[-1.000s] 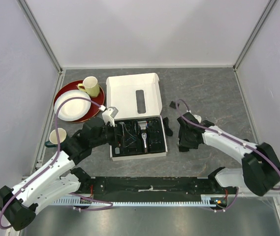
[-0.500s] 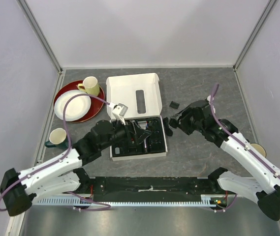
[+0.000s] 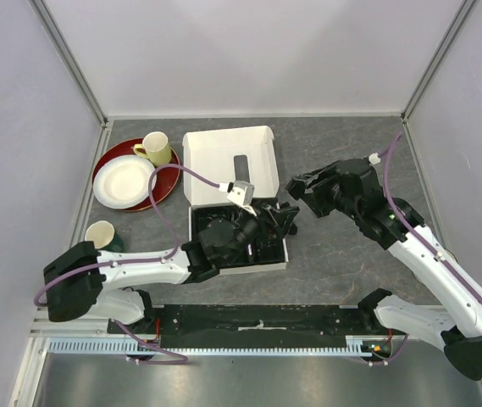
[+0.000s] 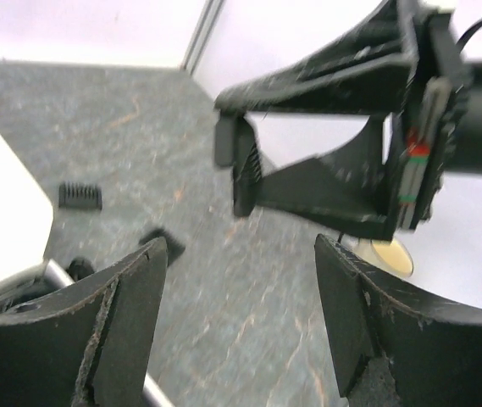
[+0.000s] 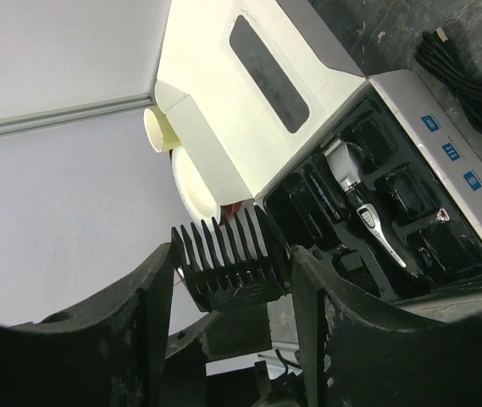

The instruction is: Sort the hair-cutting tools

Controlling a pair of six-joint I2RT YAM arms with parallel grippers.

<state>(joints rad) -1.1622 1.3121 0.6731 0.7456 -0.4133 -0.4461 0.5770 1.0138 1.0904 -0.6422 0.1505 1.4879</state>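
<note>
Crowding the far left: a red plate carries a white plate and a yellow mug; a green mug stands nearer, apart from them.
Blocking the overhead view: the left arm's wrist lies across the black moulded tray, hiding most of its recesses from above.
Box: white cardboard box, matte and sharp-creased, its lid folded back with a dark oblong window in it.
Clipper: the black-and-silver clipper lies in the tray's middle recess — slim, with a glossy metal body.
Cord: the black cord lies in loose loops on the table, just beside the box.
Loose pieces: a ribbed comb attachment and a second dark piece, partly behind a finger, lie apart on the table.
Table: grey table, mottled like stone.
Right gripper: the right gripper is raised to the right of the box, pinching a toothed comb attachment of black plastic between its fingers.
Left gripper: the left gripper has its fingers spread with nothing between them — it faces the right gripper over the tray's right edge.
</note>
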